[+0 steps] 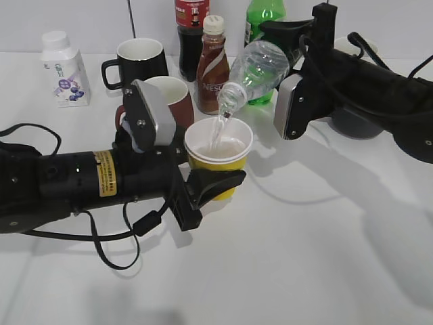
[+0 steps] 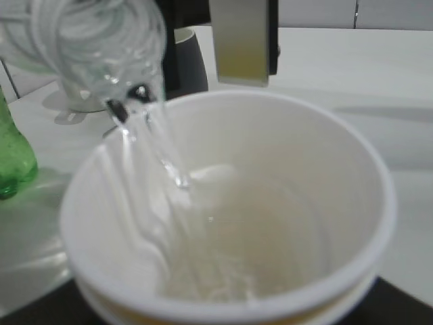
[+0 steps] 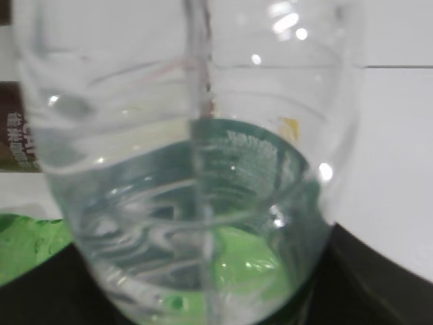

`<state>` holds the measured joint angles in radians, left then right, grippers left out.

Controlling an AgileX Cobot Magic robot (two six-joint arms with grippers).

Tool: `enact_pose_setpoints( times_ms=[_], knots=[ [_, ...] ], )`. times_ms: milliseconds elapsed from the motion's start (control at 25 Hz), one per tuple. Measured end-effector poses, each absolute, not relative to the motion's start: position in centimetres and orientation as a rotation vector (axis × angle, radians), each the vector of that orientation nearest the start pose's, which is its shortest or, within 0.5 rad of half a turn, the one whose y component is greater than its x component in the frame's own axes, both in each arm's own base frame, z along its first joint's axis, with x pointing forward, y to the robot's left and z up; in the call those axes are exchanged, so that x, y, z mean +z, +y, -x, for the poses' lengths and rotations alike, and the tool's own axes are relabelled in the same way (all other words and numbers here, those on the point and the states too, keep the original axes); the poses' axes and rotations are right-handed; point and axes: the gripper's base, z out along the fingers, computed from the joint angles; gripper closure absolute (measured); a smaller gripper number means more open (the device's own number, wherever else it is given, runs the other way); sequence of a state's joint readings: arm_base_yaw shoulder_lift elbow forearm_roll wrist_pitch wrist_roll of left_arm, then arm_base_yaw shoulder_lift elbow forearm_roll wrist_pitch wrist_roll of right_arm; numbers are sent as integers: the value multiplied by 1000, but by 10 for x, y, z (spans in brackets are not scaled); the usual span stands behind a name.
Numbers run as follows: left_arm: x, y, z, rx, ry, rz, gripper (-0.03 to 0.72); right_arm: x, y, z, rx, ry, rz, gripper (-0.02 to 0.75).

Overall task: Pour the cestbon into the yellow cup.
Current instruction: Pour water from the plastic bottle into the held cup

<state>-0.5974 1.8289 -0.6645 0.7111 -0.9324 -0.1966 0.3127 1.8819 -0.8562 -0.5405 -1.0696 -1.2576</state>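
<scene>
The cestbon (image 1: 257, 68), a clear bottle with no cap, is tilted mouth-down over the yellow cup (image 1: 218, 159). Water streams from its mouth into the cup. My right gripper (image 1: 287, 74) is shut on the bottle's body; the bottle fills the right wrist view (image 3: 196, 183). My left gripper (image 1: 216, 184) is shut on the cup's yellow wall and holds it upright. In the left wrist view the cup's white inside (image 2: 270, 223) holds water, and the bottle mouth (image 2: 128, 101) is above its left rim.
Behind the cup stand a reddish-brown mug (image 1: 172, 98), a black mug (image 1: 139, 61), a brown Nescafe bottle (image 1: 212, 68), a dark cola bottle (image 1: 191, 34) and a green bottle (image 1: 260, 17). A small white bottle (image 1: 64, 68) stands far left.
</scene>
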Motion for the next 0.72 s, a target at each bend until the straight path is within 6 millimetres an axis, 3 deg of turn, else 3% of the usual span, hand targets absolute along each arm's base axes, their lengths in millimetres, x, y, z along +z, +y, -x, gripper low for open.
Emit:
enact_pose_setpoints(
  times_ms=[720],
  knots=[
    [154, -221, -239, -730, 1494, -1129, 246, 196, 153, -340, -646, 580, 1430, 274]
  ],
)
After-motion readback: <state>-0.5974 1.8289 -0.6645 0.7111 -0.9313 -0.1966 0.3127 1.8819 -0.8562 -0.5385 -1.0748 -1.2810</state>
